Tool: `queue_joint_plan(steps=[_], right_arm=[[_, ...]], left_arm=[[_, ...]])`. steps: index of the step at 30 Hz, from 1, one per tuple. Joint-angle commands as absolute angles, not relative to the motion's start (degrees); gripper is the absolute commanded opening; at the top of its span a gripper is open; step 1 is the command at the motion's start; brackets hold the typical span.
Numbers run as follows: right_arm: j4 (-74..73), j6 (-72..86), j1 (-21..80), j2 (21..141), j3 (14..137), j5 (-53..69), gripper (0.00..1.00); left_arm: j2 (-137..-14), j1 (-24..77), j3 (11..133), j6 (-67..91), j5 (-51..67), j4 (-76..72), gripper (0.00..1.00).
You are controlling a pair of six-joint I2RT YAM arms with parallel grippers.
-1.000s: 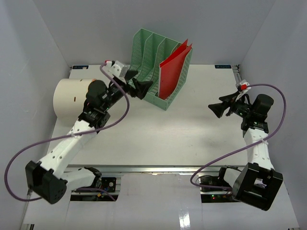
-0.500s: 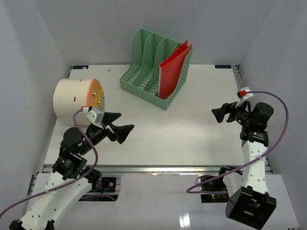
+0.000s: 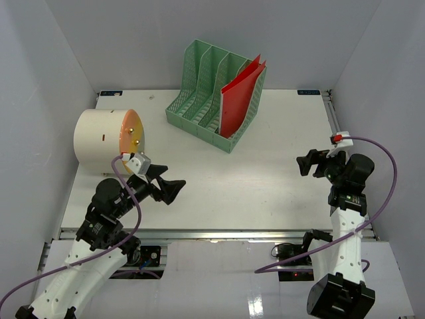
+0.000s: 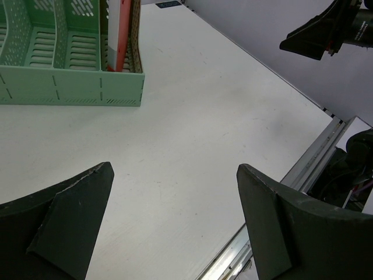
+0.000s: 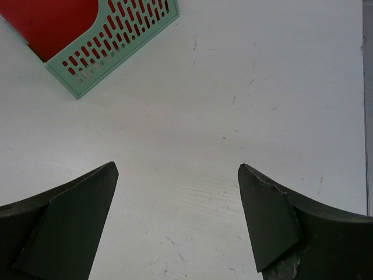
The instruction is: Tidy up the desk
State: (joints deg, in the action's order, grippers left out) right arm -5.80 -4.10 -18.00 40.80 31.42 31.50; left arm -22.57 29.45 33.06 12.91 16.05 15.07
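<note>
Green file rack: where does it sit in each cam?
Top external: green file rack at upper centre.
Left wrist: green file rack at top left.
Right wrist: one corner of it, top left.
Shared landmark: red folder in its end slot.

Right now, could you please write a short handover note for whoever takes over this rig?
Left claw: open, empty, over the desk near the front-left.
Right claw: open, empty, over the right side.
Green file rack stands at the back centre; red folder stands in its rightmost slot.
White cylinder lies on its side at the left.
Done: folder filed. Left: possibly the cylinder; nothing else loose is visible.
</note>
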Motion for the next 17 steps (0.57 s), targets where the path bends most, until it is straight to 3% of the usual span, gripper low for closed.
queue_joint_plan(steps=[1,17], right_arm=[[-3.4,-2.7,-18.3,40.3,31.8,29.4,0.9],[-3.9,-1.9,-18.3,39.4,32.1,26.3,0.9]], left_arm=[[-21.4,29.3,32.8,12.5,14.9,15.6,0.98],[-20.7,29.3,32.5,13.1,13.1,15.7,0.98]])
